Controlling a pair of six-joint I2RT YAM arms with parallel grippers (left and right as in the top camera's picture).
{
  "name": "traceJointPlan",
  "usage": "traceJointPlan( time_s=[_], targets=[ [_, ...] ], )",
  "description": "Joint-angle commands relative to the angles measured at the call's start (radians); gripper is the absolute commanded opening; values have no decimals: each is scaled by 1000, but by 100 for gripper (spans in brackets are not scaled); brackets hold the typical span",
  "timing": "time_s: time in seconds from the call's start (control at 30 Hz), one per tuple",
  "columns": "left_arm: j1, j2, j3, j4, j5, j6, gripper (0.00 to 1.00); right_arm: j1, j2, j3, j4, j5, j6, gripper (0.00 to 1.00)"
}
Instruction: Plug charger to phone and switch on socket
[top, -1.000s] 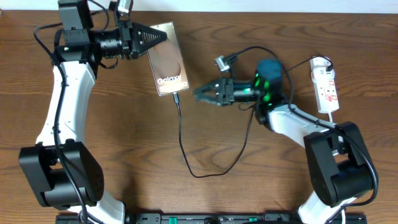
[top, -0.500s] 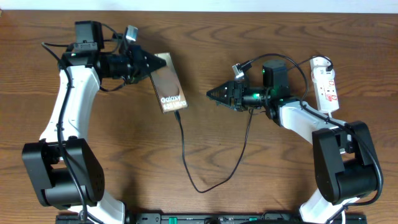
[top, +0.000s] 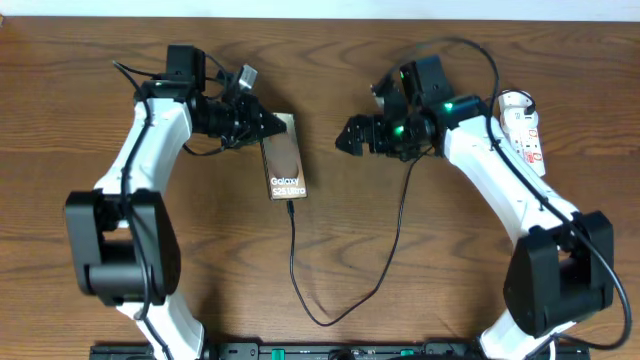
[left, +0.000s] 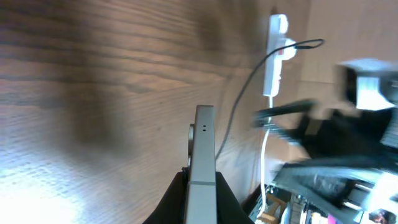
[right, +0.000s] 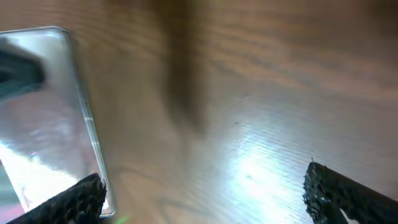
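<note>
The phone (top: 285, 168) is held face up above the middle of the counter (top: 200, 250), its white lettering readable from overhead. The charger (top: 292, 250) meets the middle of the phone's lower edge. The small plug tip looks seated there, though the overhead view is too coarse to be sure it is fully in. From that end the black cable runs down the counter, loops, and climbs toward the right arm.

The left gripper (top: 272, 127) has the phone by its top end. In the left wrist view the phone (left: 202, 143) is seen edge-on, and the jaws are closed on it from both faces.

The right gripper (top: 348, 135) hangs just right of the phone, apart from it. Its own camera shows the jaws wide and empty, with the phone (right: 43, 112) off to one side and bare wood between the fingers.

The socket (top: 522, 130) lies well apart at the far right of the counter, behind the right arm's elbow, and a plug with a black cable sits in it. Its red switch marks are too small to show whether it is on or off.

My reading is that the plugging step is done or nearly done. The switch is what remains, and the right arm would have to turn back toward the strip to reach it.
</note>
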Motion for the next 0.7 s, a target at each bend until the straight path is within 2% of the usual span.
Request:
traceJointPlan(
  time_s=[0.0,0.33,0.67],
  targets=[
    [4,80,11,22,13,27,7,41,-34,66,-26,203,-54,99],
    [4,237,11,110,-39,26,7,72,-35,64,-40,211,-54,99],
    [4,272,11,122,-167,27,7,80,-35,64,-55,217,-54,99]
  ],
)
